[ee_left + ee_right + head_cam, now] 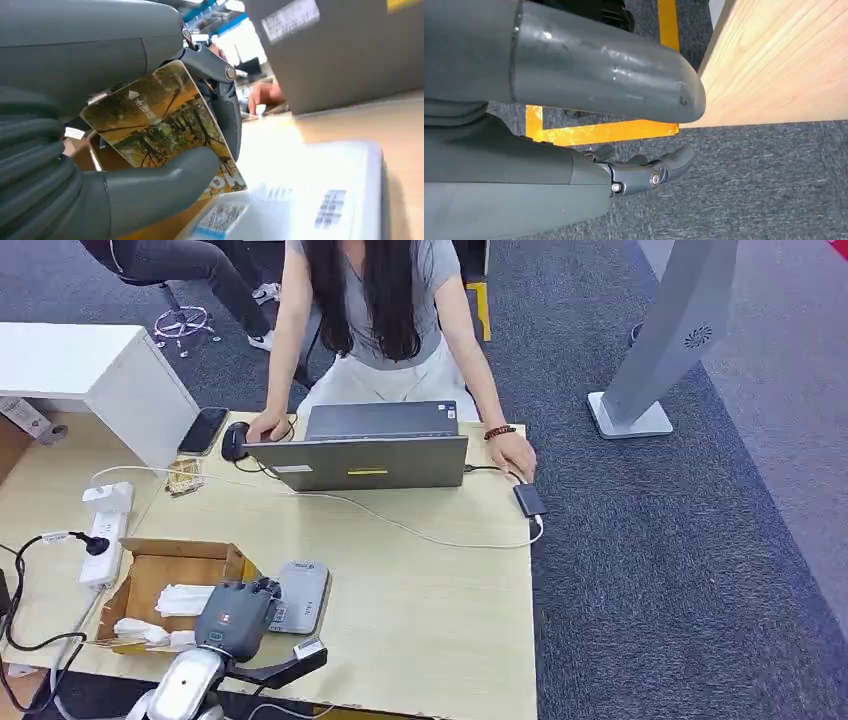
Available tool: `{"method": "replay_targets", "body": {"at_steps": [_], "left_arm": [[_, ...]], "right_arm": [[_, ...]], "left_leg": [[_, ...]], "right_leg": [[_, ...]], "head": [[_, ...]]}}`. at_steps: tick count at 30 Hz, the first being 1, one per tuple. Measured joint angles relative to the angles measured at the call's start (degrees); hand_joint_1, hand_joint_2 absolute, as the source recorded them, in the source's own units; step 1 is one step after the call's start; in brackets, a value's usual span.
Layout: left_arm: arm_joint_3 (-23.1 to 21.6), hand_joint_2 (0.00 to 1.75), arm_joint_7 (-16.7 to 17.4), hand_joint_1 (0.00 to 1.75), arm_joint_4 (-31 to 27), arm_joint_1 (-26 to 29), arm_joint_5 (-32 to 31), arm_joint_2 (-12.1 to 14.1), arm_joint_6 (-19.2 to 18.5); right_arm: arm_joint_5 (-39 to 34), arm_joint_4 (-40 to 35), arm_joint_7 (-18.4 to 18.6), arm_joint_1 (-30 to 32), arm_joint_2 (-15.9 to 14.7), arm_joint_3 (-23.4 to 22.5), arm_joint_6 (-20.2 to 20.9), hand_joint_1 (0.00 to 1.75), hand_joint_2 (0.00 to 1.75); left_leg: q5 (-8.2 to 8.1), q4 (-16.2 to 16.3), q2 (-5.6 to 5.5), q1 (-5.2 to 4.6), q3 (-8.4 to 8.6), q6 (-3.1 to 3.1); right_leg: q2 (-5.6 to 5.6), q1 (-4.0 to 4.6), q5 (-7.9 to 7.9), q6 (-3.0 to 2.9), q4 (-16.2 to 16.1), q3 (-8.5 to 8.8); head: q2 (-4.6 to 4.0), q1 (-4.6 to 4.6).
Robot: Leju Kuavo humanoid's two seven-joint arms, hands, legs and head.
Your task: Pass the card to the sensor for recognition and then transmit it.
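Nearest, left hand (237,617): I have it over the near edge of the reader, thumb (150,187) pressing the card against the dark fingers (225,105) behind it.
Card (160,125): pinched in that hand, tilted, printed face toward the wrist camera, low corner close above the reader; I cannot tell if it touches.
Reader (303,595): flat grey pad on the table (430,620), my landmark for everything below.
Right hand (644,175): hanging below the table edge over the carpet, well off from the reader, fingers loosely apart and holding nothing.
Box (165,580): open carton just beside the reader on the hand's side, white packets inside.
Power strip (105,535): beyond the box from the reader, with a black plug in it.
Laptop (365,450): well beyond the reader, lid back facing me, a white cable trailing from it across the table.
Person (390,310): seated behind the laptop, far side from the reader, one hand on a mouse (234,440), the other resting at the table's edge.
Risk, read failure: I judge the tilt could keep the card from lying flat to the reader, so no recognition.
Risk, slip: the pinch sits on one edge of the card; pressing down on the reader could lever it out.
Risk, handover: the person's hands are busy, far from the reader; a release too soon would drop the card.
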Motion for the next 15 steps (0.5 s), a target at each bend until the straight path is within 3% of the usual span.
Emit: {"method": "replay_targets", "body": {"at_steps": [2,7,9,15], "left_arm": [[0.0,1.75,-1.9,1.75,-1.21,-0.33,-0.11,-0.39,5.97],[0.04,1.75,-5.19,1.75,-5.09,-4.67,-0.24,-0.96,15.3],[0.22,1.75,-6.09,1.75,-5.53,-7.85,-0.26,-1.07,17.1],[1.66,1.75,-7.27,1.75,-3.43,-21.64,-1.12,-0.63,17.63]], "right_arm": [[0.57,0.02,-0.02,-0.02,0.0,-0.02,0.02,0.0,0.0],[2.38,0.0,0.11,-0.48,0.0,-0.02,0.0,0.0,0.0],[3.12,-0.02,0.57,-0.87,0.0,-0.02,-0.04,0.0,0.0],[5.01,-0.07,1.88,-2.25,0.04,-0.02,-0.11,0.0,0.0]], "left_leg": [[0.0,0.0,-0.02,0.0,0.0,0.0],[0.03,0.01,-0.07,0.0,-0.01,0.01],[0.07,0.02,-0.12,0.0,-0.02,-0.03],[0.25,0.03,-0.22,0.0,-0.02,-0.06]], "right_leg": [[-0.02,0.0,0.0,0.0,0.0,-0.01],[-0.06,-0.01,0.01,0.01,0.0,0.01],[-0.13,-0.01,0.03,0.01,0.0,0.02],[-0.17,0.0,0.13,-0.05,0.02,0.01]], "head": [[0.0,0.0],[0.0,-0.02],[0.0,0.0],[0.0,0.02]]}}
